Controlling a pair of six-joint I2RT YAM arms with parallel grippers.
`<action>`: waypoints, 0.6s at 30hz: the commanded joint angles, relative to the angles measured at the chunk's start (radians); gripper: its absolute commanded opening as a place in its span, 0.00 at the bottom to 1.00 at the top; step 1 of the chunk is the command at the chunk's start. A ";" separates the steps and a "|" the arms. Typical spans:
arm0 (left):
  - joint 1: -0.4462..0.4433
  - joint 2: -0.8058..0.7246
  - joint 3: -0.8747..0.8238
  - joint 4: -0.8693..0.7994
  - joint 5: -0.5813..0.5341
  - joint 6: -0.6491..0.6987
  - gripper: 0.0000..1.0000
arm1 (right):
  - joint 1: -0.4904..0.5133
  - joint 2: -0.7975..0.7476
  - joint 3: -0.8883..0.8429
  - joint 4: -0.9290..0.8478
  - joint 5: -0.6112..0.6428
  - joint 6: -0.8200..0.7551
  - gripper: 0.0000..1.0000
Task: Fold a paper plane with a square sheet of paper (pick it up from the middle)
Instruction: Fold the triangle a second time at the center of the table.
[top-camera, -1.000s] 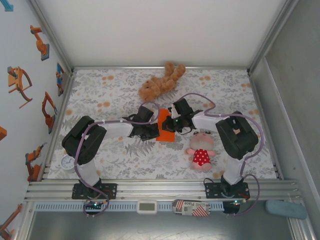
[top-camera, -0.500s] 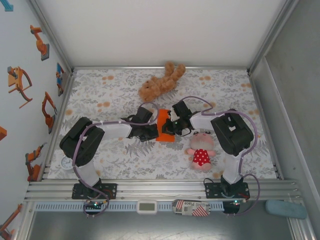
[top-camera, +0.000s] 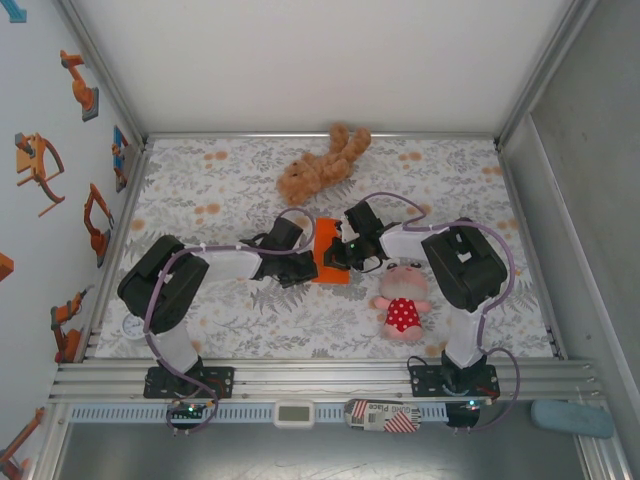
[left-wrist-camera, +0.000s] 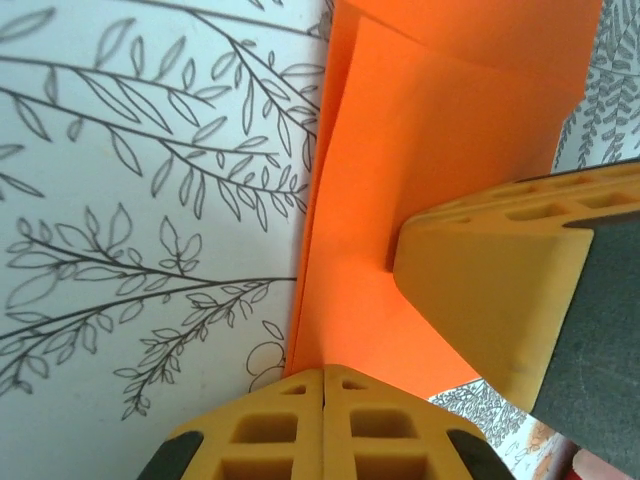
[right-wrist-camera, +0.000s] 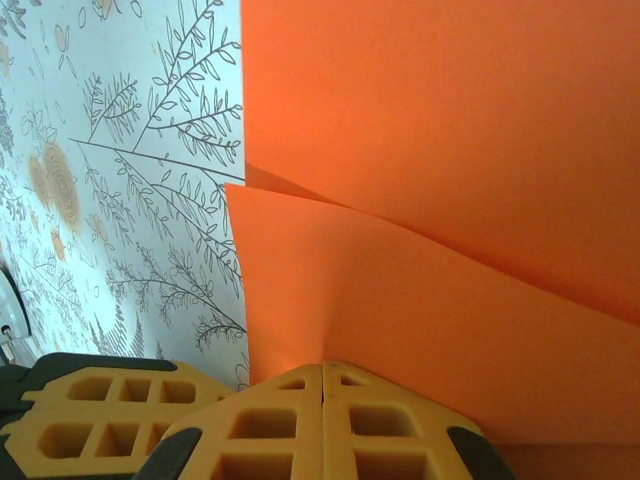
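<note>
The square sheet of paper (top-camera: 333, 268) is bright orange and lies partly folded on the floral cloth at mid-table, with one layer lapping over another (left-wrist-camera: 430, 140) (right-wrist-camera: 450, 120). My left gripper (top-camera: 308, 262) is shut, its joined tips (left-wrist-camera: 327, 370) resting at the paper's left edge. The right gripper (top-camera: 338, 254) comes in from the other side and is also shut, its tips (right-wrist-camera: 322, 366) pressed on the top layer, which puckers slightly there. The right gripper's fingers (left-wrist-camera: 500, 300) lie on the paper in the left wrist view. No paper shows between either pair of jaws.
A brown plush bear (top-camera: 322, 165) lies behind the paper. A pink doll in a red dress (top-camera: 402, 300) lies just right of it, under the right forearm. A small round white dial (top-camera: 135, 325) sits at the left edge. Walls enclose three sides.
The right arm's elbow has drawn in to the left. The left gripper has shifted only slightly. Both grippers stay shut.
</note>
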 joint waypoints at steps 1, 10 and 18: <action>0.001 0.017 -0.023 -0.060 -0.016 -0.026 0.00 | -0.008 0.022 -0.022 -0.008 0.023 -0.023 0.00; 0.000 0.011 -0.053 -0.113 -0.041 -0.037 0.00 | -0.140 0.013 -0.028 0.076 -0.007 -0.064 0.00; 0.000 -0.003 -0.015 -0.120 -0.037 -0.026 0.00 | -0.278 -0.003 0.029 -0.006 0.028 -0.118 0.00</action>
